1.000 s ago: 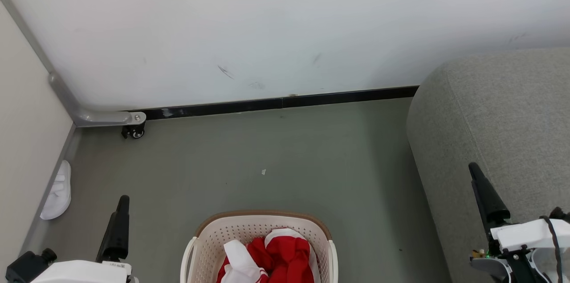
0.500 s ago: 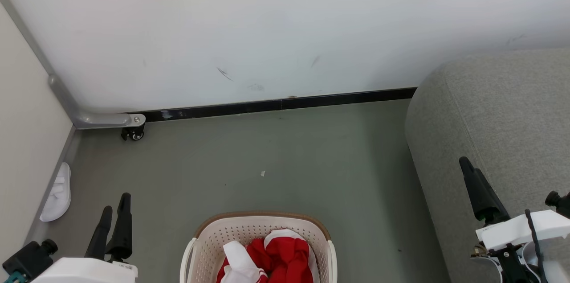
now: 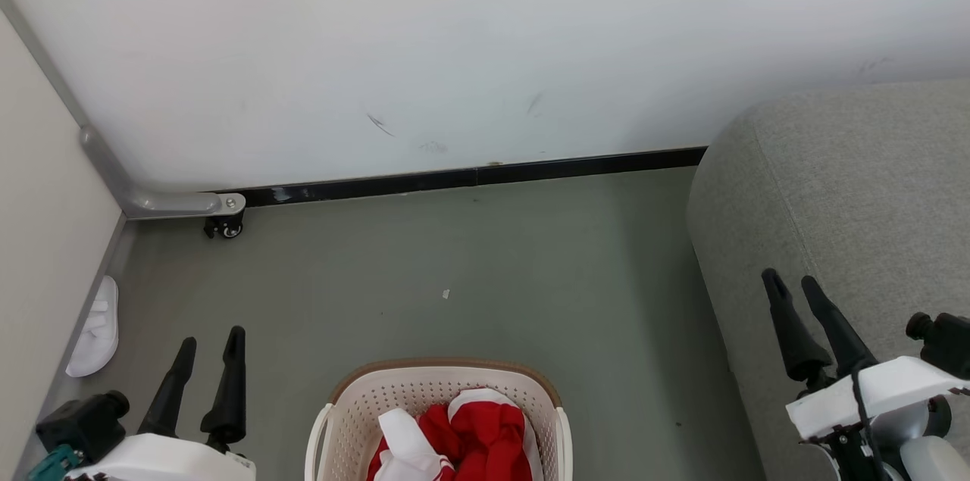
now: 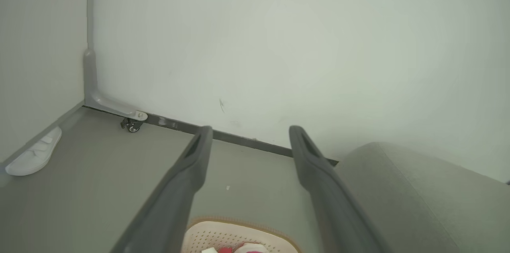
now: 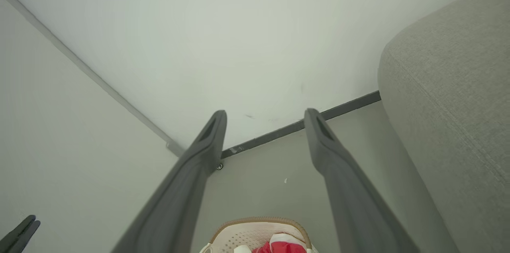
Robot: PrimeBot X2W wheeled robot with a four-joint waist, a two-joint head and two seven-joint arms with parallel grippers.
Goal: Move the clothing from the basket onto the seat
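The clothing (image 3: 470, 439), red with white panels, lies bunched in the basket (image 3: 424, 390), right at the bottom edge of our head view, dead centre before us. The basket stands on the floor (image 3: 492, 261). Its near part is cut off, so we can't call its long axis.

Out to either side, our hands. The left hand (image 3: 212, 337) is spread wide and empty over the floor, just left of the basket. The right hand (image 3: 790, 278) is equally spread and empty, against the near flank of the seat (image 3: 856, 185).

Both point ahead toward the wall, so the clothing sits back and inward of both sets of fingertips. By our read the left hand is nearer. The seat stands off to the right, apart from the basket.
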